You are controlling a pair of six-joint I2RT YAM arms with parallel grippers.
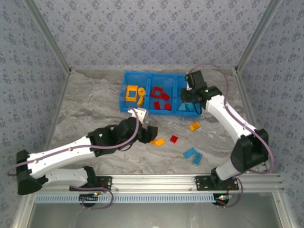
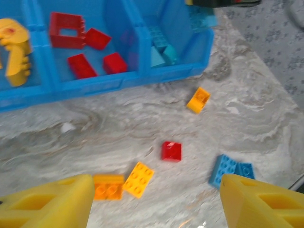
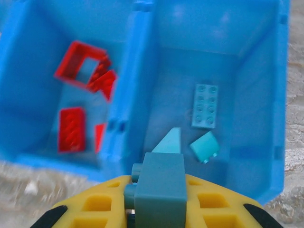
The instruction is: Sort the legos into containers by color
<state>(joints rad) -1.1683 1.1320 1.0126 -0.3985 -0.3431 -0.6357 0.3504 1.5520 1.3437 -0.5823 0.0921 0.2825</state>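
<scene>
- Looking down from the top camera first: the blue bin (image 1: 124, 92) lies across the far side of the table; my right gripper (image 1: 190, 100) hangs over the bin's right-end compartment; my left gripper (image 1: 151, 132) sits just off the bin's near wall, about mid-length; the loose legos lie on my side of the bin: an orange pair (image 1: 158, 141), a red brick (image 1: 174, 138), a lone orange brick (image 1: 194, 126) and two light blue bricks (image 1: 193, 156); the left arm is plainly the nearer one to the orange pair and the red brick.
- Turning to the left wrist: its yellow fingers (image 2: 47, 202) stand wide apart with nothing between them, so that hand is open and empty; the orange pair lies on the table in the left half of the gap, on the side away from the bin; the red brick lies a little nearer the bin.
- Turning to the right wrist: the fingers (image 3: 95, 206) are clamped on a held light blue brick (image 3: 159, 187), its long axis pointing into the bin; three light blue pieces (image 3: 205, 105) lie in the right-end compartment just past it; the divider and the red pieces (image 3: 78, 66) lie to its left; I judge the brick hangs well inside the bin's near wall, so I would let go here.
</scene>
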